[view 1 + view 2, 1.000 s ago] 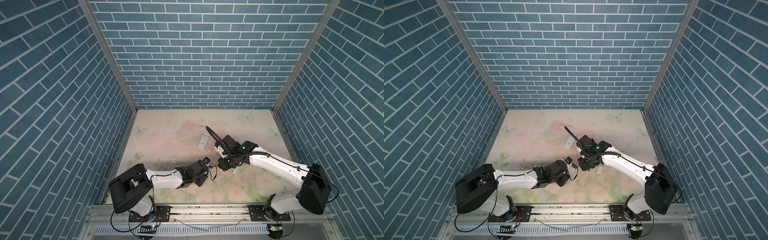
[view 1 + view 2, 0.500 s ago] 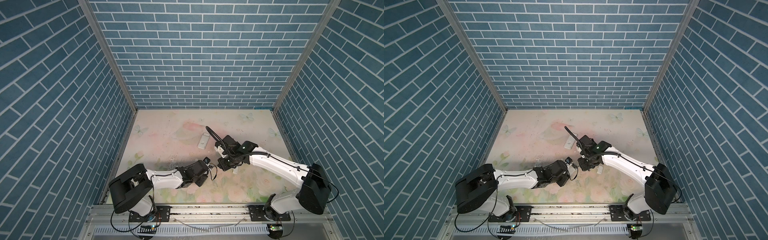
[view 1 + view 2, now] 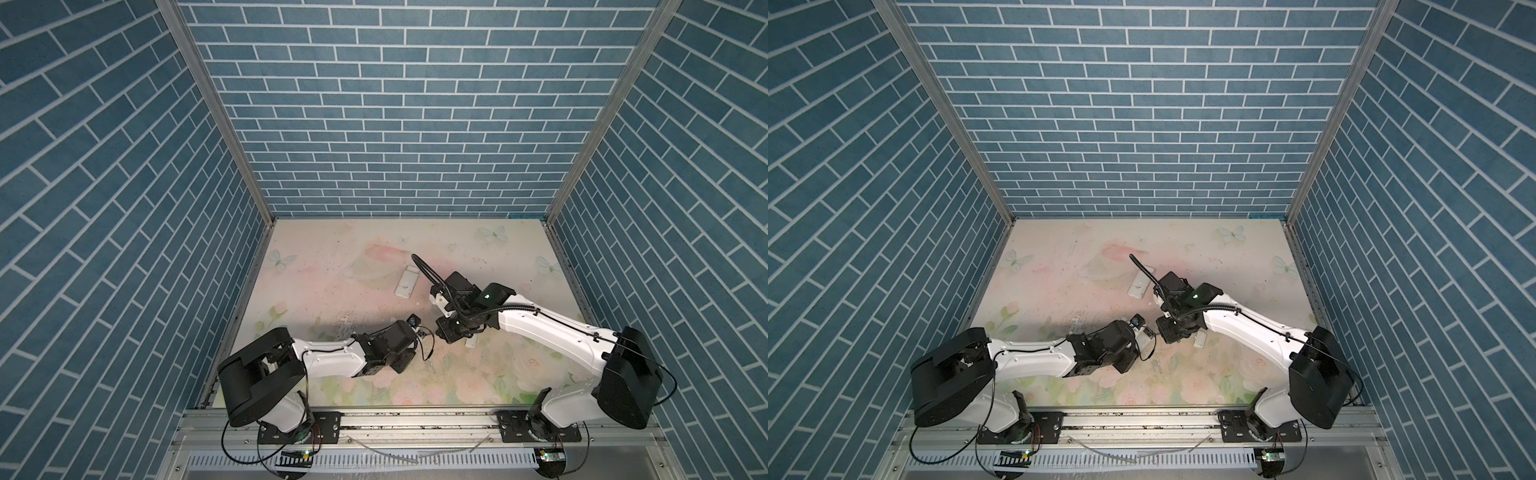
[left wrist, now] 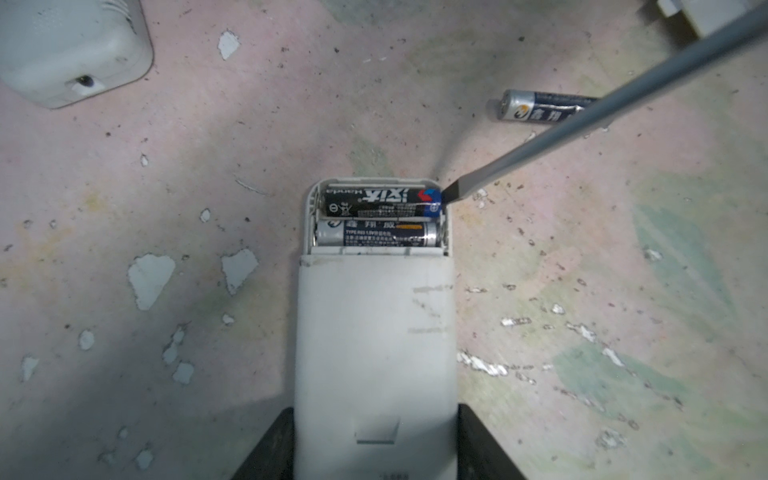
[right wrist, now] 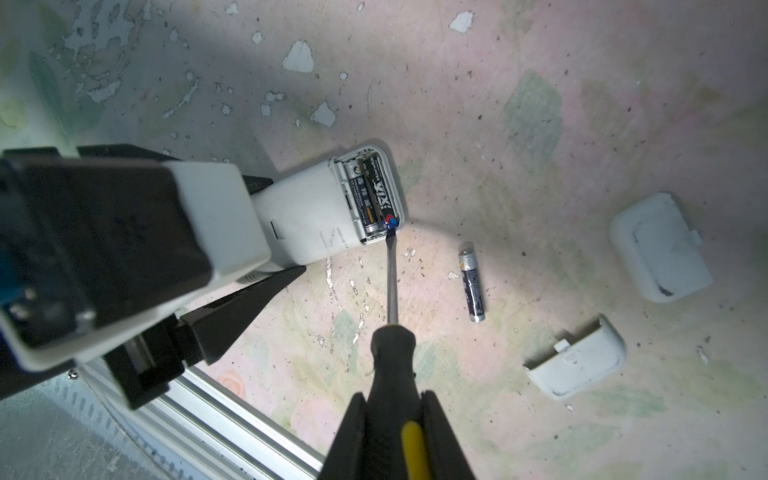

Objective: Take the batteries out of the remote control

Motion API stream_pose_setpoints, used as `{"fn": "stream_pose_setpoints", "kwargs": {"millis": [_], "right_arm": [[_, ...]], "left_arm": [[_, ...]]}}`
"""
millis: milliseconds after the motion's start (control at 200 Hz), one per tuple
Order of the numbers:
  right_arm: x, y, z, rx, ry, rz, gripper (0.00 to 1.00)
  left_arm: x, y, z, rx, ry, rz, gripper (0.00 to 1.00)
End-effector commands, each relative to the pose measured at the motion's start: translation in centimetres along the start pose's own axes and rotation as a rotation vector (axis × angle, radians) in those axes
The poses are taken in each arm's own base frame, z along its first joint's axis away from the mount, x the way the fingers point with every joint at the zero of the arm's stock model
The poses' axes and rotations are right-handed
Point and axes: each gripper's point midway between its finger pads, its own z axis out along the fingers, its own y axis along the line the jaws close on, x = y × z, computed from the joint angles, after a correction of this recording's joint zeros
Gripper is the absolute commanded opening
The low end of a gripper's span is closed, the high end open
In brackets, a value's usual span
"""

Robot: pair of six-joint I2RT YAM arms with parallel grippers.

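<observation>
My left gripper (image 4: 375, 411) is shut on the body of the white remote control (image 4: 374, 332), which lies flat with its compartment open. Two batteries lie side by side inside, a black one (image 4: 380, 202) at the end wall and a silver-and-black one (image 4: 376, 233) beside it. My right gripper (image 5: 393, 399) is shut on a black-and-yellow screwdriver (image 5: 392, 357). The screwdriver's tip (image 4: 451, 194) touches the blue end of the black battery. A third battery (image 5: 471, 286) lies loose on the table beside the shaft. In both top views the grippers (image 3: 419, 332) (image 3: 1169, 330) meet near the table's middle front.
A white cover plate (image 5: 575, 361) and a white rounded casing piece (image 5: 660, 253) lie beyond the loose battery. Another white remote (image 3: 406, 283) lies farther back; its end (image 4: 70, 45) shows in the left wrist view. The metal front rail (image 5: 232, 411) runs along the table's front edge.
</observation>
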Motion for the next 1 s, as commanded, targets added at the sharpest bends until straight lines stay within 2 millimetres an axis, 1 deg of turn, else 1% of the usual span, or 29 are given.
{"fn": "stream_pose_setpoints", "kwargs": {"millis": [0,740,995], "right_arm": [[1.15,-0.47,0.52,0.009,0.035,0.014,0.00],[1.71,-0.54,0.65,0.011,0.062,0.008,0.00],[1.78,-1.05,0.56,0.050,0.098,-0.004,0.00]], "left_arm": [[5.01,-1.49,0.82,0.073,0.179,0.051,0.40],[5.05,-1.44,0.76,0.070,0.178,0.052,0.40],[5.06,-1.47,0.79,0.071,0.181,0.052,0.40]]}}
